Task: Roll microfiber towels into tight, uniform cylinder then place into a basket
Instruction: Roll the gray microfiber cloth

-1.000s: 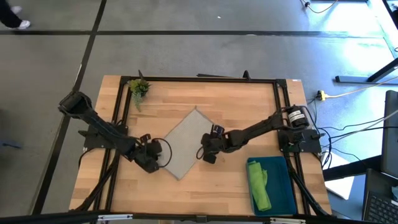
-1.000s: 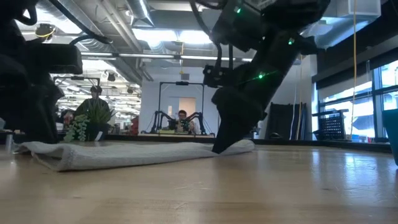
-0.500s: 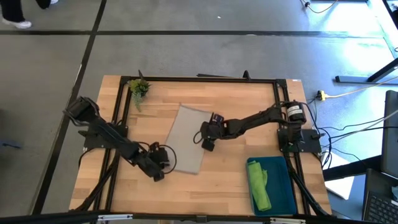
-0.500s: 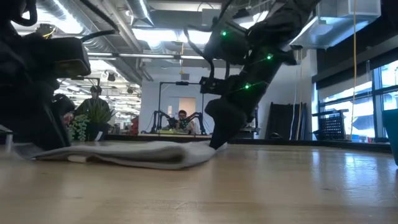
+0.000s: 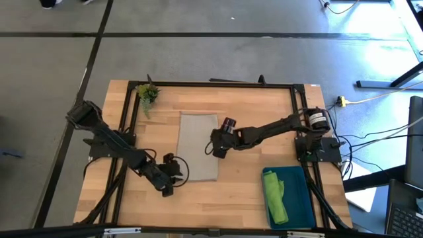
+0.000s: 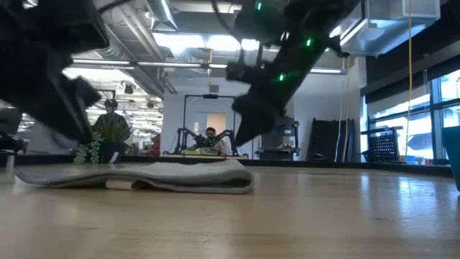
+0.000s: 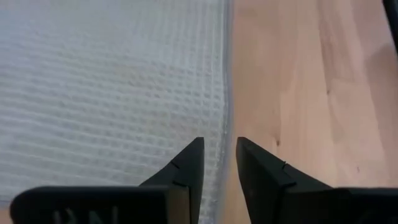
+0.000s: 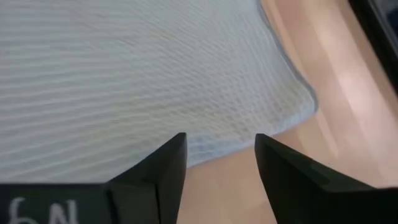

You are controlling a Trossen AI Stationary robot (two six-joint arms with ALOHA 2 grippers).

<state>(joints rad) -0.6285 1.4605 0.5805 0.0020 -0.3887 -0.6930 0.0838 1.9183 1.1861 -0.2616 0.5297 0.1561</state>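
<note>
Grey-beige towel (image 5: pixel 198 147) lay flat; left gripper (image 5: pixel 173 173) and right gripper (image 5: pixel 217 145), both released, flanked it. Green towel (image 5: pixel 275 196) sat in basket (image 5: pixel 301 198).

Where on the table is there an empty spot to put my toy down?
Bare wood lies between the plant sprig and the table's far right corner, and along the near edge left of the teal bin. The middle is crowded: the grey towel with the left gripper and right gripper beside it.
</note>
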